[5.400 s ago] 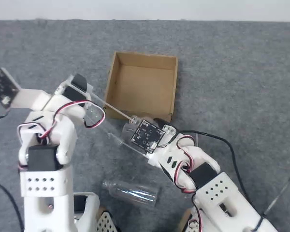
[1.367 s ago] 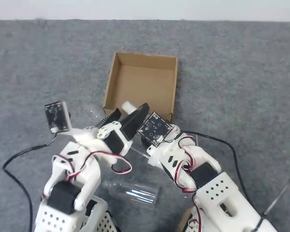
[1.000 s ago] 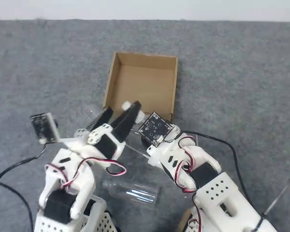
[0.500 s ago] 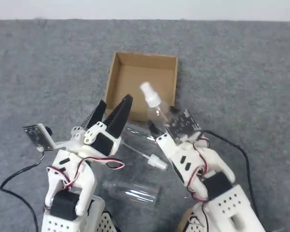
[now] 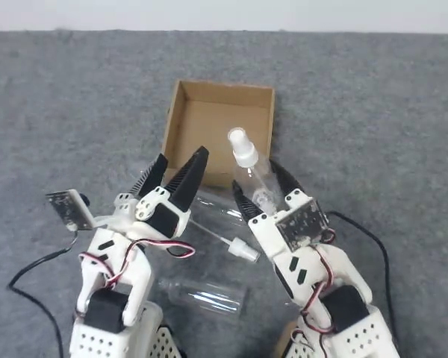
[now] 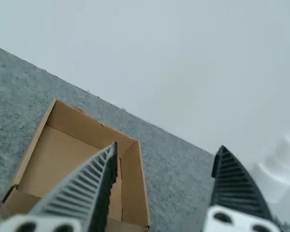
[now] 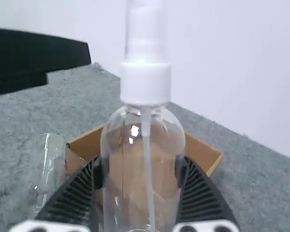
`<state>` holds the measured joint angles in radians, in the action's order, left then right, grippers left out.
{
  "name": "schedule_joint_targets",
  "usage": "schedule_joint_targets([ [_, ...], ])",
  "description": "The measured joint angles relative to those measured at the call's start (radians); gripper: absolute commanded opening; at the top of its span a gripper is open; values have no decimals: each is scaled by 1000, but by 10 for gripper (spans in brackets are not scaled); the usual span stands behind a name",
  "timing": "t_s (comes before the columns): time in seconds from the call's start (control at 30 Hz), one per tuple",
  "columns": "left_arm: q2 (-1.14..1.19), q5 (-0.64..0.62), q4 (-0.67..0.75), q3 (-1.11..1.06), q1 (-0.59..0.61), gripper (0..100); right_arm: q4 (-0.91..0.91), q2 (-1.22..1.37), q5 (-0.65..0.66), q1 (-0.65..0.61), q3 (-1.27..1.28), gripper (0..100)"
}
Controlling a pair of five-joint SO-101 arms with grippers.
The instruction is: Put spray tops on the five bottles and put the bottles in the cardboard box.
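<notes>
We record a grey carpeted surface [image 5: 373, 112] across the frame and a white wall [image 5: 224, 13] along the top edge.

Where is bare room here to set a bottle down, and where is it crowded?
Free: the floor of the cardboard box, and the grey mat left, right and beyond the box. Crowded: between the arms, where the left gripper, the right gripper with its capped bottle, a loose spray top and a lying bottle sit close.
</notes>
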<state>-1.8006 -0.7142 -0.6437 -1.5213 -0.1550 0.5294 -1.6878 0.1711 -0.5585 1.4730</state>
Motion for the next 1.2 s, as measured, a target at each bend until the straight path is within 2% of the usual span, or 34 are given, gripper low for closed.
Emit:
schedule_joint_targets([
  [0.23,0,31,127,-86,0,298,0,-95,0,-5,41,7],
  [0.33,0,49,164,-104,0,298,0,-101,0,-46,55,7],
  [0.47,0,81,175,-114,-6,298,0,-101,0,-87,57,7],
  [0.67,0,144,176,-146,-86,297,2,-103,-2,-86,81,7],
  [0.97,-2,147,181,-146,-110,297,2,-103,-2,-87,94,7],
  [1.2,-2,190,180,-144,-170,297,2,-104,57,-86,107,7],
])
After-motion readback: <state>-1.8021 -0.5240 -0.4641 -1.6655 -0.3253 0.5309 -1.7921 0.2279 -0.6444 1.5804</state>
